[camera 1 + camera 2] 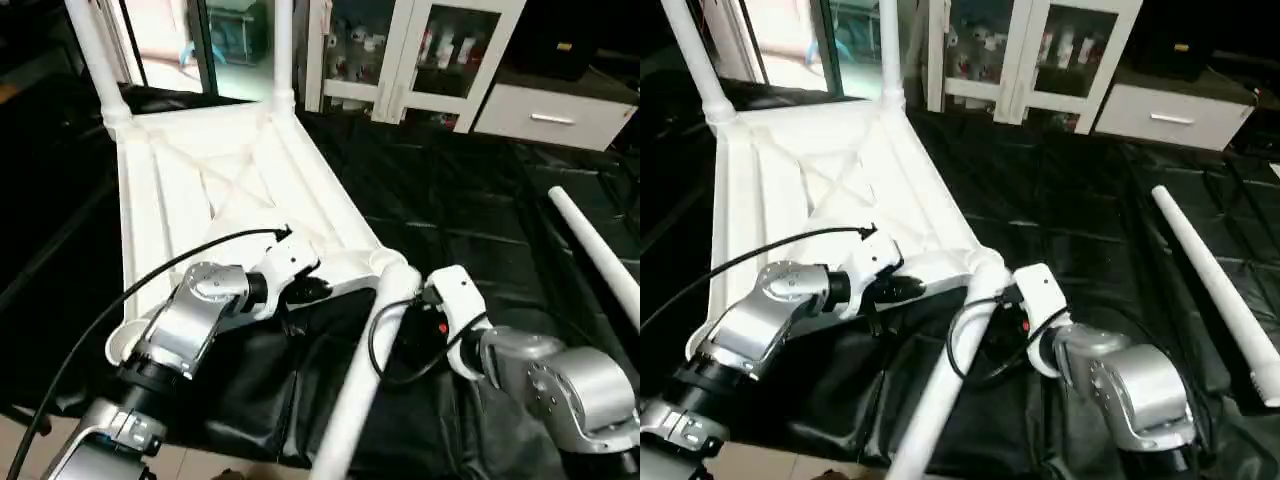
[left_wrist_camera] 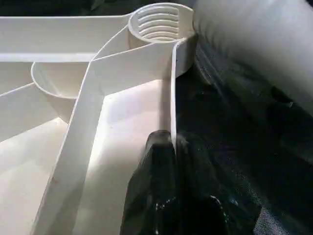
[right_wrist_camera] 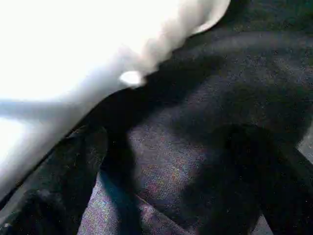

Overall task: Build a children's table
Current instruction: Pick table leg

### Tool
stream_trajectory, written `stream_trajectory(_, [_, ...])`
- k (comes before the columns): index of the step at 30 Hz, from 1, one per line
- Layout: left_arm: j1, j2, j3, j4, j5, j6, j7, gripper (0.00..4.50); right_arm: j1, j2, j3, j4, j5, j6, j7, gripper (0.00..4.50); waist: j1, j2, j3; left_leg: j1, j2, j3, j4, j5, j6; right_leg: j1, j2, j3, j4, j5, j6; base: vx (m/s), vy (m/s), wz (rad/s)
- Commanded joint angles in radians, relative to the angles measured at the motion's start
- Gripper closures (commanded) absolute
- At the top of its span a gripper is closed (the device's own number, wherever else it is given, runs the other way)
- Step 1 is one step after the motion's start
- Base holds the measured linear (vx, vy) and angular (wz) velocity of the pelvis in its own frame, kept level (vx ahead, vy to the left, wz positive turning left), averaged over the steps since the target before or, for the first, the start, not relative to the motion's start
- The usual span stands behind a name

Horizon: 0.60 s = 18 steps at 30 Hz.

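2 legs (image 1: 98, 50) up; left pincer (image 2: 168, 147) clamps top's rim (image 2: 172, 98); no writing legible.

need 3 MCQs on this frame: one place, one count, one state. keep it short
1. Where does the loose leg lie?
A. On the black sheet, to the robot's right of the table top
B. Across the table top's ribs
C. On the cabinet

2. How many upright legs stand at the table top's far corners?
A. None
B. Two
C. Four

3. What is the left end effector doing?
A. Open, above the sheet
B. Shut on a leg
C. Shut on the table top's rim

Answers:
1. A: the loose leg rests on the black sheet, apart from the table top.
2. B: two upright legs rise from the far corners.
3. C: the left end effector pinches the rim between its black fingers.
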Motion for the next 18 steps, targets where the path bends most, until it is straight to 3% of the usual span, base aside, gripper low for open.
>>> stream_trajectory(1, [-0.027,-0.016,0.021,-0.033,-0.041,-0.042,-0.001,4.5,-0.009,0.006,-0.032,-0.015,-0.013,0.036,-0.016,0.05,0.004,0.006,-0.064,0.009,0.034,-0.007,-0.074,-0.104,-0.016,0.055,-0.033,0.025,-0.053,-0.098,-0.19,0.0,0.0,0.0])
stream_trajectory(9, [-0.032,-0.023,0.041,-0.036,-0.047,-0.06,0.022,4.5,-0.016,0.015,-0.052,-0.012,-0.01,0.052,-0.044,0.05,0.007,0.007,-0.066,0.011,0.033,-0.007,-0.073,-0.097,-0.019,0.056,-0.034,0.026,-0.051,-0.08,-0.193,0.0,0.0,0.0])
stream_trajectory(12, [-0.045,-0.041,0.075,-0.038,-0.076,-0.02,0.042,3.95,-0.014,0.021,-0.056,-0.017,-0.016,0.061,-0.047,0.0,0.007,0.006,-0.066,0.009,0.032,-0.007,-0.072,-0.088,-0.018,0.058,-0.034,0.026,-0.049,-0.068,-0.195,0.0,0.0,0.0])
stream_trajectory(15, [-0.047,-0.035,0.084,-0.07,-0.1,0.025,0.019,3.89,-0.015,0.026,-0.057,-0.019,-0.022,0.067,-0.05,0.0,0.009,0.006,-0.066,0.011,0.032,-0.006,-0.072,-0.101,-0.023,0.057,-0.034,0.026,-0.049,-0.08,-0.207,0.0,0.0,0.0])
stream_trajectory(18, [-0.061,-0.037,0.105,-0.099,-0.127,0.079,0.016,3.55,-0.013,0.024,-0.056,-0.015,-0.024,0.063,-0.052,0.0,0.008,0.006,-0.058,0.011,0.031,-0.007,-0.076,-0.162,-0.036,0.053,-0.034,0.027,-0.058,-0.174,-0.182,0.0,0.0,0.0])
